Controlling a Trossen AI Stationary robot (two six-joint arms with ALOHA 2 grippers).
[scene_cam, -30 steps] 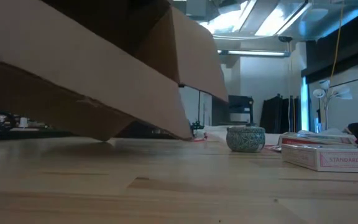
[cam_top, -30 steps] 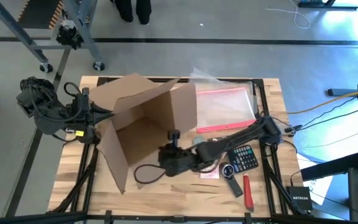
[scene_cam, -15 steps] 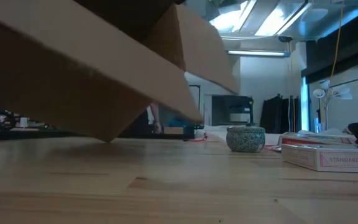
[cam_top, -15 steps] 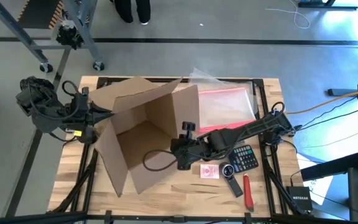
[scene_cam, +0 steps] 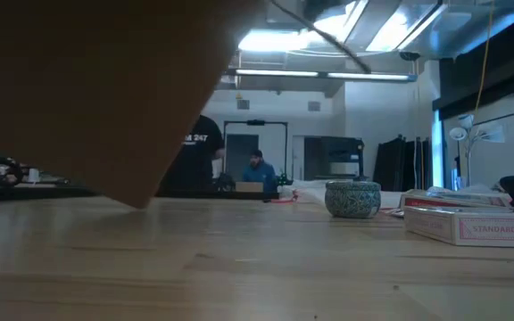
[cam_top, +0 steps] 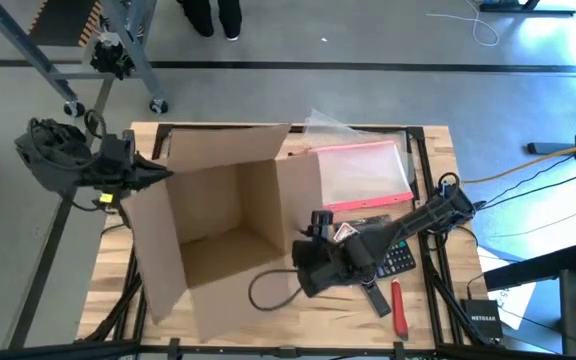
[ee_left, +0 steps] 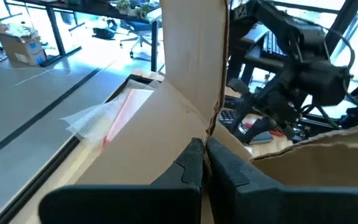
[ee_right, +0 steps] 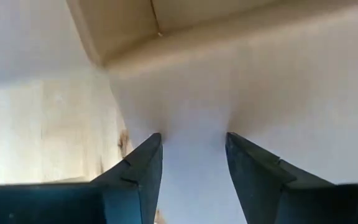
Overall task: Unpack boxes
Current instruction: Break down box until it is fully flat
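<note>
The brown cardboard box [cam_top: 218,235] stands open in the left middle of the table, its flaps spread toward the near and left edges. In the low view the box [scene_cam: 87,89] fills the upper left, tilted. My left gripper [cam_top: 160,176] is shut on the box's far-left rim and also shows in its own wrist view [ee_left: 204,152]. My right gripper [cam_top: 303,278] hangs open at the box's near-right side. Between its fingers [ee_right: 191,168] I see only pale surface. My left gripper pinches the edge of the box's wall [ee_left: 211,127] at a corner crease, on the far-left rim. One cardboard layer sits between the two fingers. The fingers come about level from the table's left. The box is tilted, its lowest corner [scene_cam: 136,203] down at the table.
A clear pouch with a pink-red zip edge [cam_top: 360,170] lies on the far right. A calculator [cam_top: 396,250], a black remote [cam_top: 374,298] and a red tool [cam_top: 400,310] lie on the near right. The low view shows a round tin [scene_cam: 352,198], a card box [scene_cam: 471,225] and people behind.
My right gripper has drawn back out of the box toward the table's near right. My left gripper kept its hold and moved slightly toward the far-left. The box has swung and tipped, its opening turning upward and its flaps spreading left. Its right side has lifted in the low view.
</note>
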